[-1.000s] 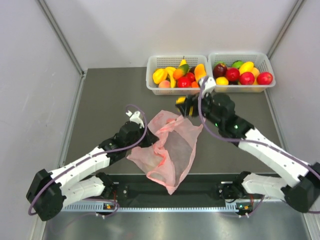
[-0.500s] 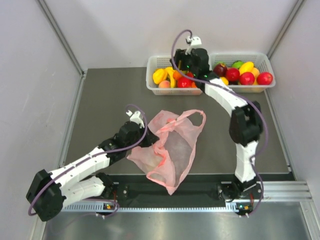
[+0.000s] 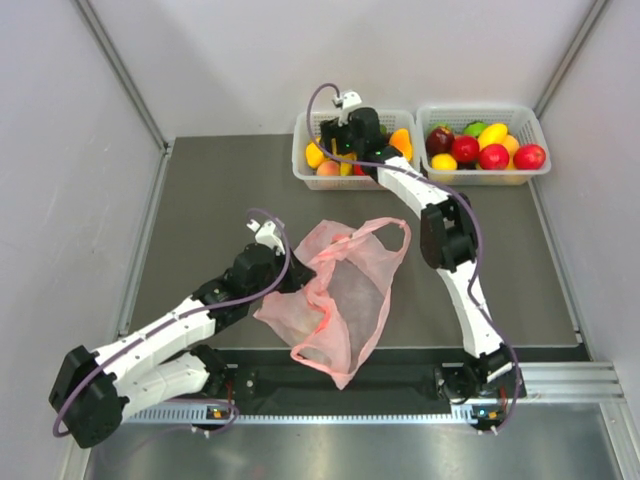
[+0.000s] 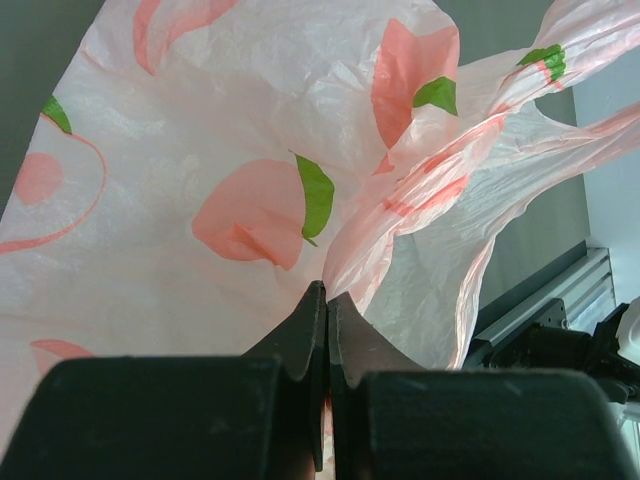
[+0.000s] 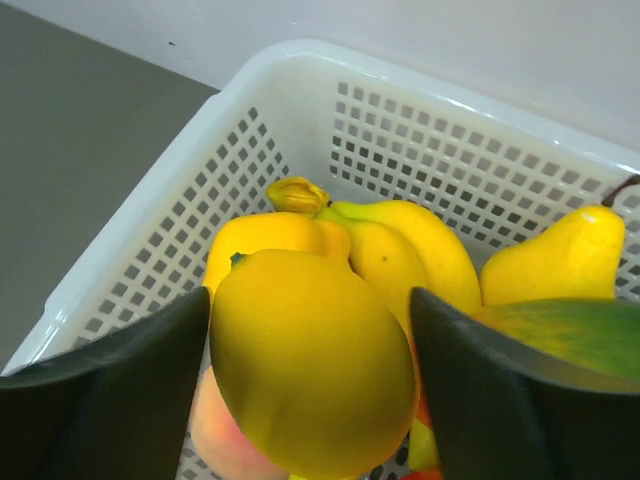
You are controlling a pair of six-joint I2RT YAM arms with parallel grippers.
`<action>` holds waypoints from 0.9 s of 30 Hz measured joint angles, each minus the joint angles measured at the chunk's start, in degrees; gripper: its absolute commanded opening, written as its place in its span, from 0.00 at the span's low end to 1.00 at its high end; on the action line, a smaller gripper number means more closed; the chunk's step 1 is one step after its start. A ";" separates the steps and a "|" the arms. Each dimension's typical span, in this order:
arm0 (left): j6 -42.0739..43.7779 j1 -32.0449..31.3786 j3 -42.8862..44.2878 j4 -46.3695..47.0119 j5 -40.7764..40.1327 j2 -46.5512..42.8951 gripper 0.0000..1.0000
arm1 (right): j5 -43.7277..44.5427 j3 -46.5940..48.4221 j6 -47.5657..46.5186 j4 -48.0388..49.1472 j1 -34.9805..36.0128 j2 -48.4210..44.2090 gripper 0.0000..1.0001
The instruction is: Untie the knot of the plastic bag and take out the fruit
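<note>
Pink translucent plastic bag (image 3: 340, 295) with loop handles lies crumpled at the centre of the overhead view, on the dark grey table (image 3: 200, 200). The left gripper (image 3: 296, 277) touches its left edge, while the right gripper (image 3: 345, 150) reaches to the upper middle, over the left white plastic basket (image 3: 305, 175) of fruit; a second white basket (image 3: 525, 120) sits to its right.

From the left wrist, the black jaws are pressed together on a fold of the pink film (image 4: 250, 200) just above them, and the handle loops (image 4: 520, 120) stretch toward the upper right.

From the right wrist, the parted fingers (image 5: 110, 400) flank a glossy yellow lemon-like fruit (image 5: 310, 365) at lower centre, above bananas (image 5: 400, 245) in the basket; whether they press it, I cannot tell.
</note>
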 measured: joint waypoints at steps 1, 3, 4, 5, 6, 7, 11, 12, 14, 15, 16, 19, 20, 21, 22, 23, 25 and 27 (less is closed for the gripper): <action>0.00 0.00 0.00 -0.11 -0.04 0.00 0.00 | 0.37 0.55 -0.74 -0.20 0.50 0.39 0.87; 0.00 0.00 0.04 -0.33 -0.20 0.02 0.00 | 1.05 0.83 -2.03 -0.17 1.36 0.55 0.97; 0.00 0.00 0.15 -0.68 -0.20 0.00 0.00 | 1.31 0.90 -2.54 -0.15 1.84 0.52 1.00; 0.00 0.00 0.24 -0.87 -0.20 0.00 0.00 | 1.57 1.27 -3.02 -0.20 2.34 0.57 1.00; -0.02 0.00 0.33 -1.01 -0.20 0.00 0.00 | 1.73 1.62 -3.23 -0.22 2.60 0.68 1.00; -0.04 0.00 0.35 -1.05 -0.20 -0.09 0.00 | 1.99 2.23 -3.52 -0.15 2.93 0.79 1.00; -0.13 0.00 0.35 -1.20 -0.20 -0.59 0.00 | 2.56 3.48 -3.87 0.37 3.43 0.79 1.00; -0.20 0.00 0.35 -1.22 -0.20 -0.70 0.00 | 2.95 3.37 -3.98 0.52 3.43 0.59 0.99; -0.22 0.00 0.35 -1.29 -0.17 -0.76 0.00 | 4.04 0.92 -4.09 1.14 3.37 -1.14 1.00; -0.24 0.00 0.35 -1.40 -0.07 -0.79 0.00 | 4.57 -1.40 -4.11 1.29 3.32 -2.89 1.00; -0.24 0.02 0.35 -1.44 0.24 -0.79 0.00 | 5.27 -4.28 -4.07 1.14 3.15 -5.09 1.00; -0.20 0.00 0.35 -1.42 0.81 -0.83 0.00 | 7.74 -14.80 -3.72 2.56 2.97 -14.25 1.00; -0.15 0.00 0.35 -1.40 0.98 -0.81 0.00 | 8.87 -19.65 -3.43 2.69 2.91 -18.86 1.00; 0.00 0.00 0.35 -1.42 1.20 -0.81 0.00 | 9.68 -23.87 -3.04 2.14 2.89 -23.54 1.00; 0.07 0.00 0.35 -1.40 1.42 -0.79 0.00 | 10.19 -27.54 -2.69 2.23 2.89 -28.17 1.00; 0.15 0.00 0.35 -1.40 1.81 -0.79 0.00 | 10.19 -31.30 -2.27 2.36 2.89 -33.05 1.00; 0.28 0.00 0.35 -1.38 2.43 -0.61 0.00 | 9.97 -38.25 -1.29 1.84 2.93 -43.43 1.00; 0.42 0.00 0.35 -1.40 2.97 -0.22 0.00 | 9.42 -45.00 -0.22 0.72 3.23 -54.27 1.00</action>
